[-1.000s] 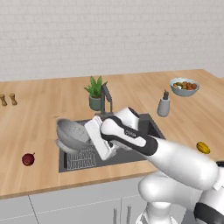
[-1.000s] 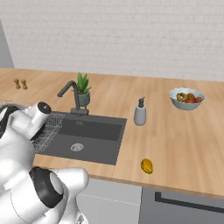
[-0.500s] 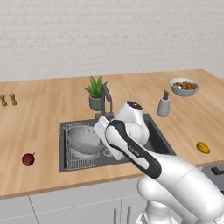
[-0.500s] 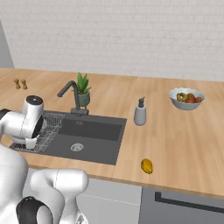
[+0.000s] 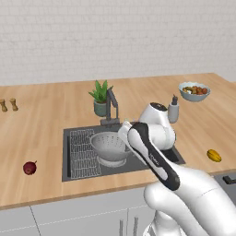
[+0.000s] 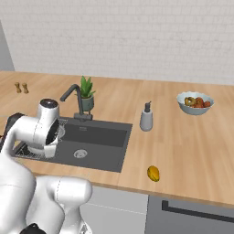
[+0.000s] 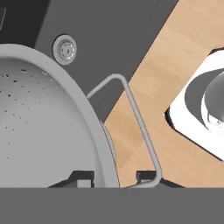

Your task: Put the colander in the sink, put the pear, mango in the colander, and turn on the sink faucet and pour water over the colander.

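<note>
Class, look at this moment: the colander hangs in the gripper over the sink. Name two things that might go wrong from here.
1. The gripper pinches only the rim of the colander beside its thin wire handle, so the bowl may tilt or slip on release.
2. The pear and mango lie on opposite sides of the sink; being round, either may roll when grasped.

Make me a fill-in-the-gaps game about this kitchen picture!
1. The colander hangs over the ____.
2. The pincer grips the colander by its ____.
3. The mango lies on the ____.
4. The pear is dark ____.

Missing words: sink; rim; counter; red
</note>
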Tool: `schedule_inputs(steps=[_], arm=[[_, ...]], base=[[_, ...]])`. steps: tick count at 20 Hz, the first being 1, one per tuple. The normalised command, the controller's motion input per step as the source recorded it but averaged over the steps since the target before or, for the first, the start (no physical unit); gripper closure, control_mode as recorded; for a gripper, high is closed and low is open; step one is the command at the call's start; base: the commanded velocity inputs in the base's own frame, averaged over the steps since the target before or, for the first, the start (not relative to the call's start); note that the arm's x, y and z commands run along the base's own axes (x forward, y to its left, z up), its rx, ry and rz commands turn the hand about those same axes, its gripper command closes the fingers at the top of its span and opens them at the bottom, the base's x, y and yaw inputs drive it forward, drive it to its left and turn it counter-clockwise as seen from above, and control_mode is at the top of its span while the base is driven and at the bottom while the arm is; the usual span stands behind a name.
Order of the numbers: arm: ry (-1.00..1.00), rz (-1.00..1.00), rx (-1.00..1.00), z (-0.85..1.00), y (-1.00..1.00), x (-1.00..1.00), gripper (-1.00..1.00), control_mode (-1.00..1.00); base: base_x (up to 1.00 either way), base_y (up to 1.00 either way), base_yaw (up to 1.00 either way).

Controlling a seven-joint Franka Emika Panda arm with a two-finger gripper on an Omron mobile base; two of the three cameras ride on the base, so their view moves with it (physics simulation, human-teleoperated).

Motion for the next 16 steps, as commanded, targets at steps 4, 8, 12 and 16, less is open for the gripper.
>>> schedule_inputs(steps=[4,8,12,16], arm=[[0.00,0.05,0.00,0.00,-0.85,0.01,1.00,-1.00],[0.00,0.06,0.00,0.00,-0.81,0.08,1.00,-1.00],[0.00,0.07,0.00,0.00,-0.62,0.35,1.00,-1.00],[0.00,0.14,0.00,0.00,-0.34,0.61,1.00,-1.00]], base=[[0.00,0.00,0.00],[0.00,0.00,0.00],[0.00,0.00,0.00],[0.00,0.00,0.00]])
